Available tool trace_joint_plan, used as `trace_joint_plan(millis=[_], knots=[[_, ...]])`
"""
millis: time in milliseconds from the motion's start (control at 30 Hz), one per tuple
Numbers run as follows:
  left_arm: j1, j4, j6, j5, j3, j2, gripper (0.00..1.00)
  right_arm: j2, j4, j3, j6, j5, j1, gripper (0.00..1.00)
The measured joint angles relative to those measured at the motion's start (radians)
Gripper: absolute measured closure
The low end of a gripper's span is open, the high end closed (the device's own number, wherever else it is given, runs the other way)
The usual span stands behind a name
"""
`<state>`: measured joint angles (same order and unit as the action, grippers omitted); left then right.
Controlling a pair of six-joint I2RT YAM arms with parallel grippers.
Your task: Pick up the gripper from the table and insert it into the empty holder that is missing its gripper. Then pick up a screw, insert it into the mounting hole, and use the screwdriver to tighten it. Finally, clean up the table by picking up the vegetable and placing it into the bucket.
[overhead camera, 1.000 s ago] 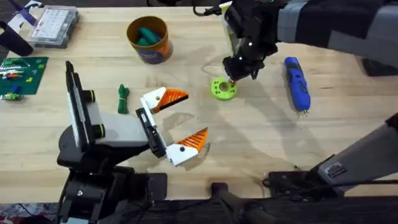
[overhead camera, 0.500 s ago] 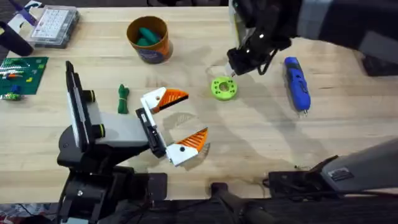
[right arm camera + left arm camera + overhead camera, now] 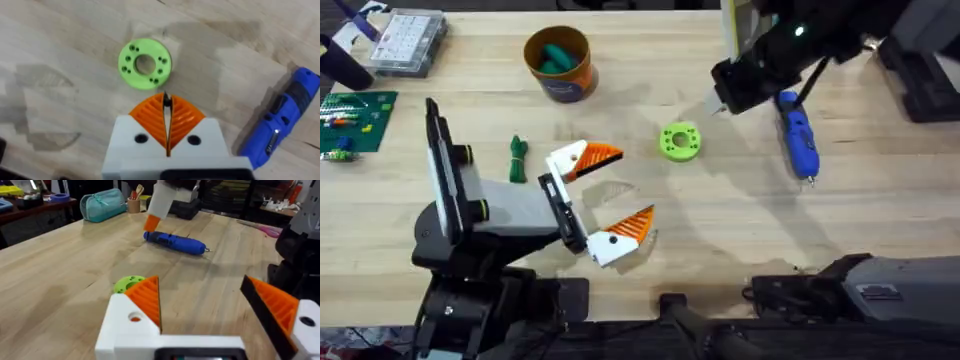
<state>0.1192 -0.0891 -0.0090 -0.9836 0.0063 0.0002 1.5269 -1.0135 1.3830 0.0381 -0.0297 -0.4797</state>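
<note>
The right pincer [image 3: 166,112] is seen closed, its orange pads pressed together on a small dark screw [image 3: 167,101] whose end peeks out at the tips (too small for the head to be made out). It is held above the desk [image 3: 740,230], between the green disc [image 3: 145,63] and the screwdriver [image 3: 280,120], touching neither.

The left pincer [image 3: 205,305] is seen spread wide with nothing between its pads; it looks across the desk toward the disc and the screwdriver beyond.

In the overhead view the holder [image 3: 490,215] lies at the near left, and both white mounts on its crossbar carry a gripper [image 3: 582,160], so the insertion is judged done and the screw step in hand.

The screw is judged light, stiff and slippery: a firm pinch on the shank is called for, with the tip left free for the hole, since a slack hold could let it tilt or drop.

The screwdriver is rigid and apt to roll; its mid-body is the place to be gripped, not the thin tip.

The vegetable [image 3: 517,158] lies beside the holder, well apart from the bucket [image 3: 558,62] at the far side. It looks light and probably soft, best pinched across its knotted middle.
</note>
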Motion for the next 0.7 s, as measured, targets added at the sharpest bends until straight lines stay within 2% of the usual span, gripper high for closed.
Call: trace_joint_plan(millis=[333, 500, 700], knots=[[0.0, 0.0, 0.0, 0.0, 0.0, 0.0, 0.014, 0.0, -0.086, 0.195, -0.054, -0.001, -0.037, 0.994], [0.0, 0.0, 0.0, 0.0, 0.0, 0.0, 0.014, 0.0, -0.083, 0.234, -0.089, -0.004, -0.11, 0.994], [0.0, 0.0, 0.0, 0.0, 0.0, 0.0, 0.014, 0.041, -0.083, 0.312, -0.111, -0.003, -0.24, 0.994]])
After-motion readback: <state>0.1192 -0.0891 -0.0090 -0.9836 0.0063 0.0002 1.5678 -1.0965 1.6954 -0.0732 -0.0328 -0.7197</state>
